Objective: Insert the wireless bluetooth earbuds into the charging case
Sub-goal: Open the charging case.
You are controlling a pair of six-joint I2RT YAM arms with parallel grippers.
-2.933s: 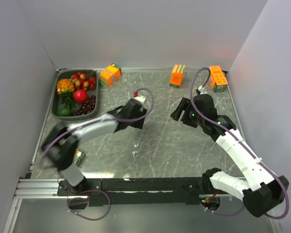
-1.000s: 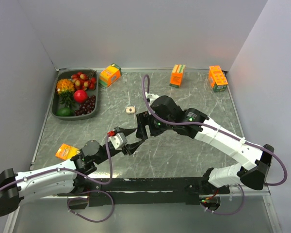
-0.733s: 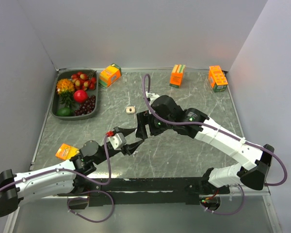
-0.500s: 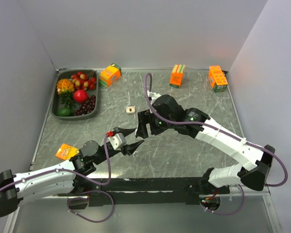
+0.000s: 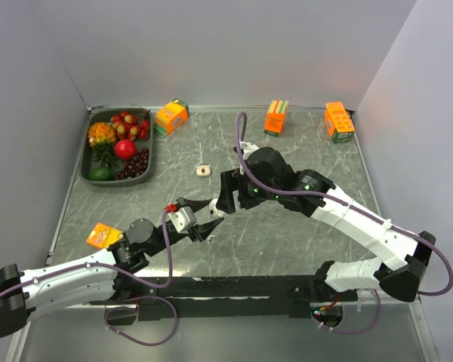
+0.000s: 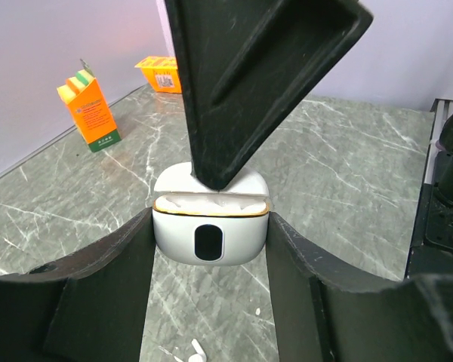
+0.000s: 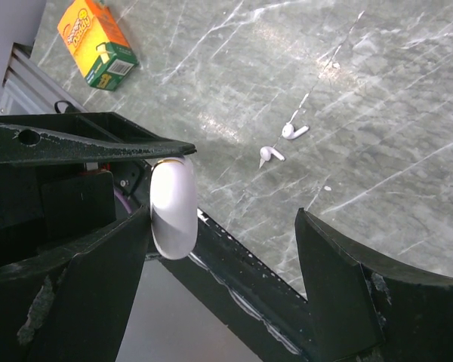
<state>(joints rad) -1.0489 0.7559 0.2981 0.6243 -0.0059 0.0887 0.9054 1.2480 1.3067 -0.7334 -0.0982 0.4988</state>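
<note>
My left gripper (image 5: 208, 219) is shut on a white charging case (image 6: 210, 241) with a dark oval spot and a gold rim. It holds the case above the table with the lid open. My right gripper (image 5: 223, 202) is open. One of its fingers (image 6: 241, 90) comes down onto the raised lid, which shows edge-on in the right wrist view (image 7: 172, 207). Two white earbuds (image 7: 294, 131) (image 7: 270, 154) lie on the table below. One earbud shows under the case in the left wrist view (image 6: 194, 351). A second small tan case (image 5: 203, 170) lies farther back.
A dark tray (image 5: 85, 167) of fruit stands at the back left. Orange cartons stand along the back (image 5: 171, 116) (image 5: 276, 117) (image 5: 338, 121), and one lies at the near left (image 5: 104, 234). The black front rail (image 7: 234, 279) runs below the grippers.
Both arms have come together over the middle of the table. Over the last second the right wrist has shifted slightly right. The left gripper holds the case still.
</note>
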